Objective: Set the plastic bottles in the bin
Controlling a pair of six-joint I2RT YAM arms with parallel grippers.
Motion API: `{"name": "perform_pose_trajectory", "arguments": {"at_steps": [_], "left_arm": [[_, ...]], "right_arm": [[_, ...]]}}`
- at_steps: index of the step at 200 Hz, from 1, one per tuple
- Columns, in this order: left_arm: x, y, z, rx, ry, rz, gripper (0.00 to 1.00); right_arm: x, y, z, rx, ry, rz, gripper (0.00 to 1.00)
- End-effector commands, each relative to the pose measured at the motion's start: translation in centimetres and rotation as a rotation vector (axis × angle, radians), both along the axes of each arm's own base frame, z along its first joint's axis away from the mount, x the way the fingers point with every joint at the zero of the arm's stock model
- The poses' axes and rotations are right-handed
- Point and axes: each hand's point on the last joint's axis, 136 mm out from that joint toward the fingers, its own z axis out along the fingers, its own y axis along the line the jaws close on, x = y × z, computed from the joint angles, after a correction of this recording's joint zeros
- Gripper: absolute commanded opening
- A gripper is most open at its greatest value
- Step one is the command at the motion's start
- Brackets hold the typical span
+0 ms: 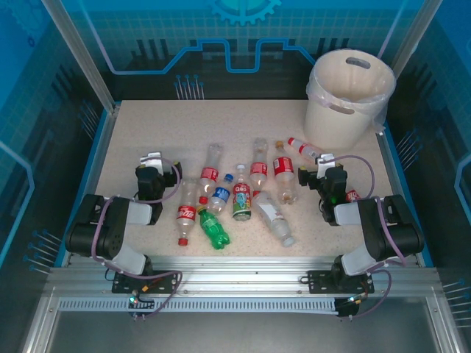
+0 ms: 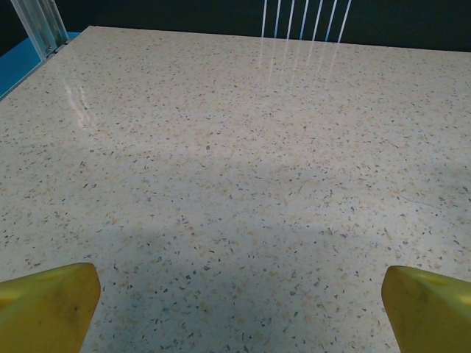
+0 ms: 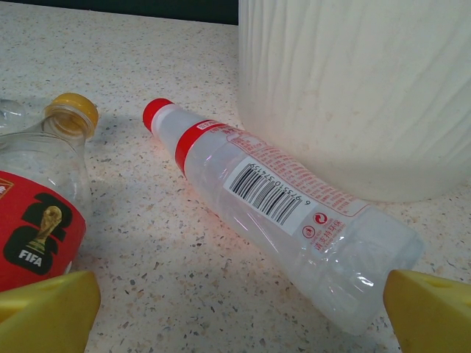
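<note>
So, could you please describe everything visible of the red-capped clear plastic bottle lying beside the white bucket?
The red-capped clear plastic bottle lies on its side on the speckled table, looking empty, cap on, its red-and-white label showing a barcode. It sits close beside the cream-white round bucket; whether they touch is unclear.

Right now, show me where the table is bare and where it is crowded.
Bare: the far-left stretch of the table, from the back edge down to the left end effector, and the back strip left of the bin. Crowded: the middle band of plastic bottles between the end effectors, and the bin's foot, where a red-capped bottle lies before the right end effector.
</note>
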Motion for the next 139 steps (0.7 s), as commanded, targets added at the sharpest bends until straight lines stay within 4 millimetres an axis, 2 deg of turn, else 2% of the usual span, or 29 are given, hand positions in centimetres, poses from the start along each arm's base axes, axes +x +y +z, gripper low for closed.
{"name": "perform_pose_trajectory", "arguments": {"at_steps": [1, 39, 52, 80, 94, 114, 139], "left_arm": [[0.6, -0.1, 0.7, -0.003, -0.023, -0.012, 0.99], [0.6, -0.1, 0.7, -0.003, -0.024, -0.013, 0.99], [0.7, -0.1, 1.3, -0.002, -0.026, -0.015, 0.99], [0.1, 0.3, 4.5, 0.001, -0.011, 0.007, 0.99], [-0.7, 0.9, 6.9, 0.007, -0.04, 0.045, 0.99], [-1.8, 2.2, 10.3, -0.012, -0.025, 0.126, 0.99], [-3.3, 1.8, 14.0, -0.119, 0.079, 0.154, 0.99]], "right_arm": [[1.3, -0.9, 1.7, -0.007, -0.061, -0.03, 1.0], [1.2, -0.9, 1.7, -0.005, -0.06, -0.029, 1.0], [1.3, -0.8, 1.9, -0.001, -0.066, -0.023, 1.0], [1.3, -1.0, 3.9, -0.004, -0.034, -0.028, 1.0], [1.2, -0.9, 5.0, -0.005, -0.002, -0.033, 1.0], [-0.2, -0.7, 6.4, 0.036, 0.085, -0.043, 1.0], [-2.1, -0.1, 7.1, 0.031, 0.232, -0.023, 1.0]]}}
